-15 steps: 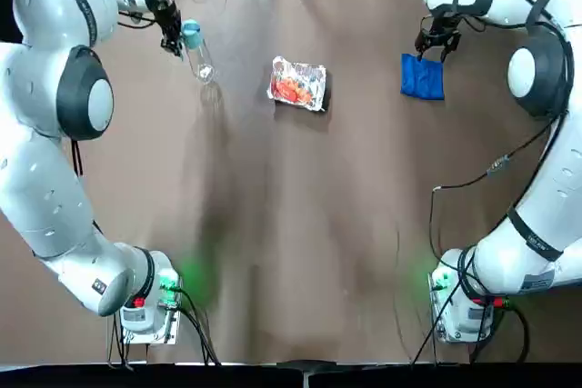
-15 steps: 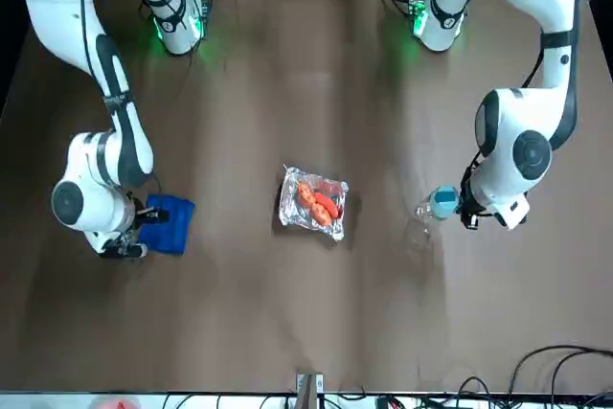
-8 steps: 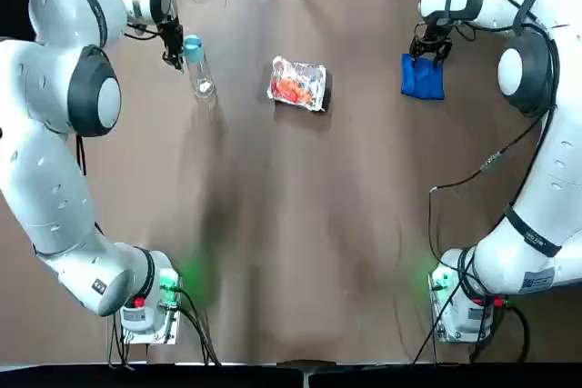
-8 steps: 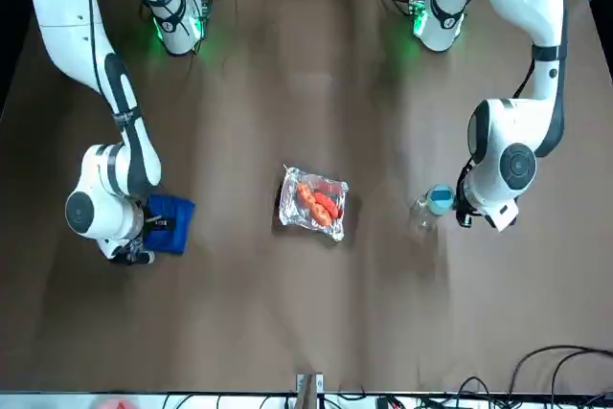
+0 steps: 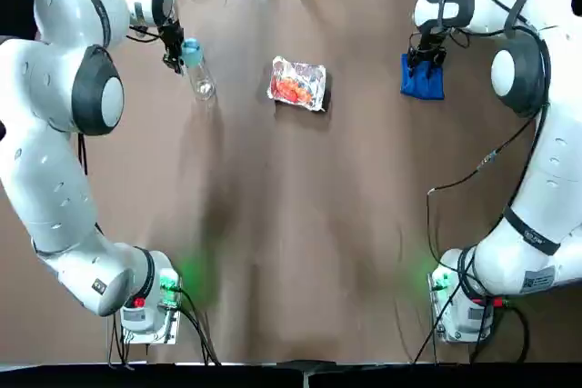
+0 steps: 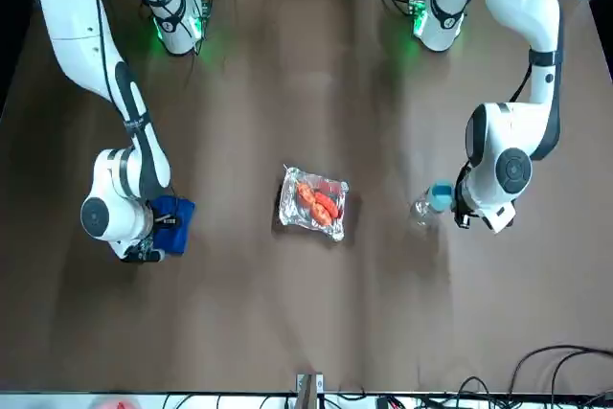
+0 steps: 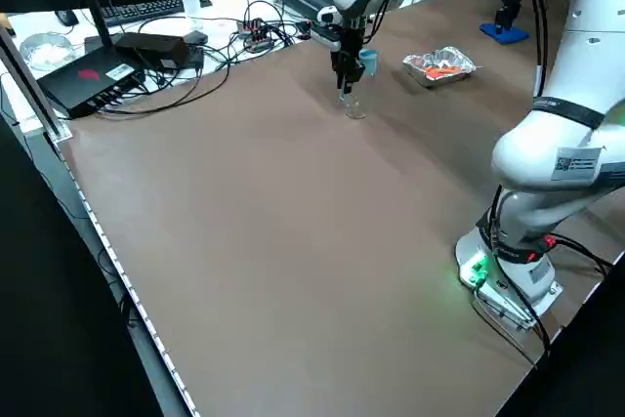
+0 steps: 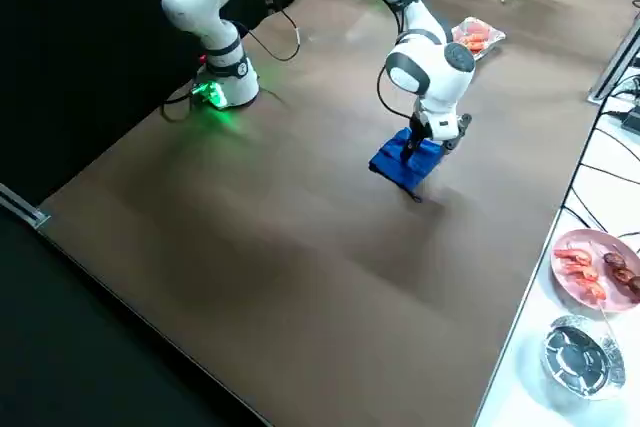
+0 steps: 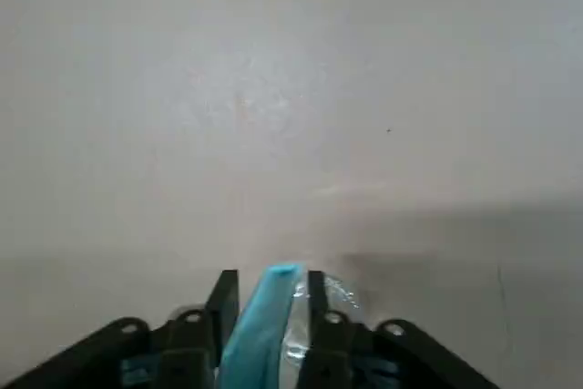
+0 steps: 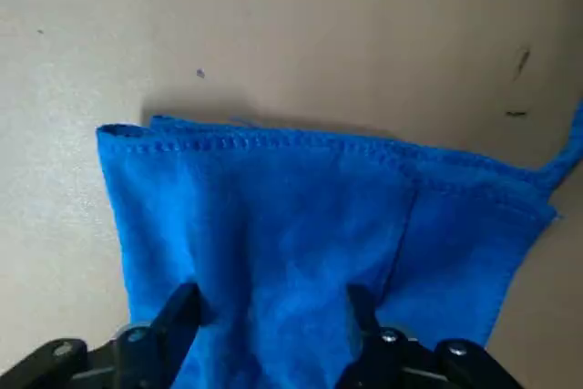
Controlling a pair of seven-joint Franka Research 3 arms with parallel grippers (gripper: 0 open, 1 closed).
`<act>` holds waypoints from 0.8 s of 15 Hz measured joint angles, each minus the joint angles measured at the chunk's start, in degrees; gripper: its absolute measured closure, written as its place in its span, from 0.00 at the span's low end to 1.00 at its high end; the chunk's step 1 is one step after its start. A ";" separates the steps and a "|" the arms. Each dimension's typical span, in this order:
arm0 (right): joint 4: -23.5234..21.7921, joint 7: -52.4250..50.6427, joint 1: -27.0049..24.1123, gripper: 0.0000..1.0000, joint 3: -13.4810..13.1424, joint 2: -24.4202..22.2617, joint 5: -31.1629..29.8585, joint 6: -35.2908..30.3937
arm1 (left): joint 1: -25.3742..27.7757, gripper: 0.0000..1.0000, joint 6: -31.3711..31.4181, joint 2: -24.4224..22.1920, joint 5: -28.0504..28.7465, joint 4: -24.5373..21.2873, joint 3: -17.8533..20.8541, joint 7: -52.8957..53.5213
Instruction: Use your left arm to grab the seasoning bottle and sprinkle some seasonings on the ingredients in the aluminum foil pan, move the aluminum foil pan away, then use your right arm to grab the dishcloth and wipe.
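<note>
Now letting go of the seasoning bottle (image 5: 197, 70), low over by the table. Sits with its light blue cap right between the jaws of the left gripper (image 5: 173, 47), pinched narrow on that cap in the left wrist view. Looks slim and clear below the cap, with the clear part under the jaws, down by the table (image 5: 300, 224). Hard to tell whether the bottom touches the table or hangs just off it. Seems close to upright, maybe tipped a little.

Next, most likely: open the left jaws wider and back away, leaving the bottle standing on the table. Calls for a firm pinch, since a smooth cap could slip. Calls also for stopping right above the food (image 5: 291, 90), not beside it.

Lies well apart from both sets of jaws, that pan, about midway between them. Shiny and wrinkly, with orange-red bits and a little white inside.

Over at the right gripper (image 5: 426, 54): jaws spread wide, down on the dishcloth (image 5: 423, 79), with blue cloth filling the gap between them. Not pinched shut in the right wrist view. Bright blue, soft, with a stitched edge lying just beyond the fingertips. Wiping comes last, after the pan gets moved away.
</note>
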 joint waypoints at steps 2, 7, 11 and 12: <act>-0.04 -0.04 0.03 0.30 0.00 0.26 -0.02 0.00 | -0.13 0.41 0.27 0.61 0.00 0.31 -0.15 -0.13; 0.03 -0.06 0.22 0.43 -0.01 0.50 -0.41 -0.05 | -0.25 0.00 0.17 -0.11 0.00 1.77 -0.13 -0.42; 0.19 -0.07 0.33 0.63 0.05 0.41 -0.46 -0.52 | 0.23 0.00 -6.78 -5.90 0.00 3.46 0.27 0.00; 0.22 -0.07 0.35 0.70 0.06 0.39 -0.46 -0.65 | 0.48 0.00 -9.91 -7.93 0.00 4.13 0.33 0.98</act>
